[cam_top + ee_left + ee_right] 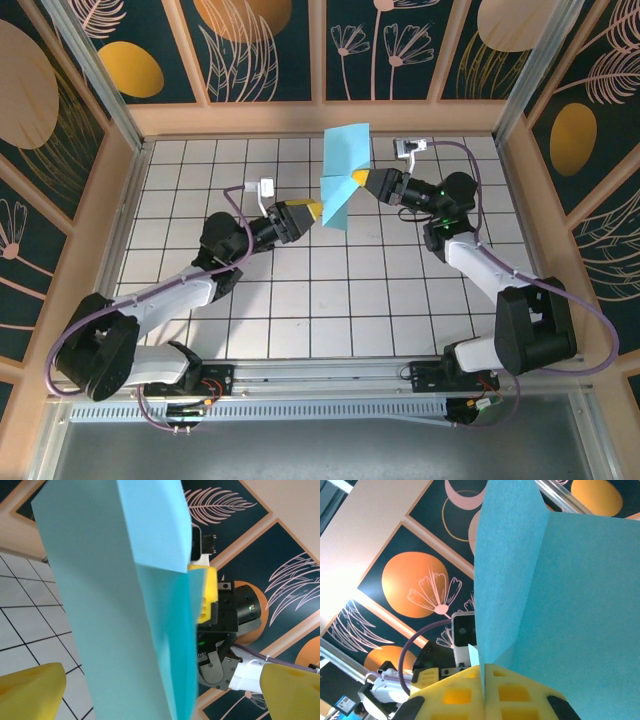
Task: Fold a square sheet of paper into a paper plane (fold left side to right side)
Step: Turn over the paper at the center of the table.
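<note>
The light cyan paper [343, 160] is only partly folded and hangs in the air above the far middle of the table. Its narrower end faces down and its panels spread from a centre crease. My right gripper [358, 181] is shut on that crease; in the right wrist view the yellow fingers [455, 695] meet around the paper [570, 595]. My left gripper [314, 209] stands open just left of the lower tip. In the left wrist view the paper [115, 605] hangs between its wide-apart fingertips [30, 692], touching neither. The right gripper's yellow finger [205, 592] shows behind the paper.
The white grid-tiled table [300, 320] lies below both arms, fenced by a wooden rim [320, 120] and dark floral panels. The two grippers' fingertips sit close together, about one tile apart. A purple cable [470, 160] loops behind the right arm.
</note>
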Tool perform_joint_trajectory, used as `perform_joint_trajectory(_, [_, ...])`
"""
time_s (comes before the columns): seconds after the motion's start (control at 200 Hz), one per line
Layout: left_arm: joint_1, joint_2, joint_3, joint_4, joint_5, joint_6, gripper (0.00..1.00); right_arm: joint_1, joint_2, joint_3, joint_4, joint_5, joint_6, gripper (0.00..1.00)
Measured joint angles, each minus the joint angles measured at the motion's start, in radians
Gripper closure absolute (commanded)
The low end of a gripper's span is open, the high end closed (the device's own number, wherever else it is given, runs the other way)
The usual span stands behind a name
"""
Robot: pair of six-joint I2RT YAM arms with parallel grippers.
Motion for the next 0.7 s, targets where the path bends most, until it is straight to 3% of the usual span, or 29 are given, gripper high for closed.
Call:
perform_joint_trajectory(0.115, [0.0, 0.029, 0.02, 0.016, 0.028, -0.019, 0.03, 0.02, 0.0, 0.007, -0.006, -0.002, -0.004, 1.0])
perform_joint_trajectory(0.32, [0.0, 0.058, 0.043, 0.068, 0.056, -0.053, 0.18, 0.052, 0.0, 0.039, -0.076, -0.002, -0.053, 1.0])
perform_joint_trajectory(0.48, [0.0, 0.077, 0.044, 0.085, 0.055, -0.076, 0.36, 0.063, 0.0, 0.056, -0.149, -0.002, -0.111, 1.0])
perform_joint_trajectory(0.701, [0.0, 0.079, 0.043, 0.1, 0.05, -0.094, 0.68, 0.063, 0.0, 0.057, -0.24, 0.009, -0.175, 0.87])
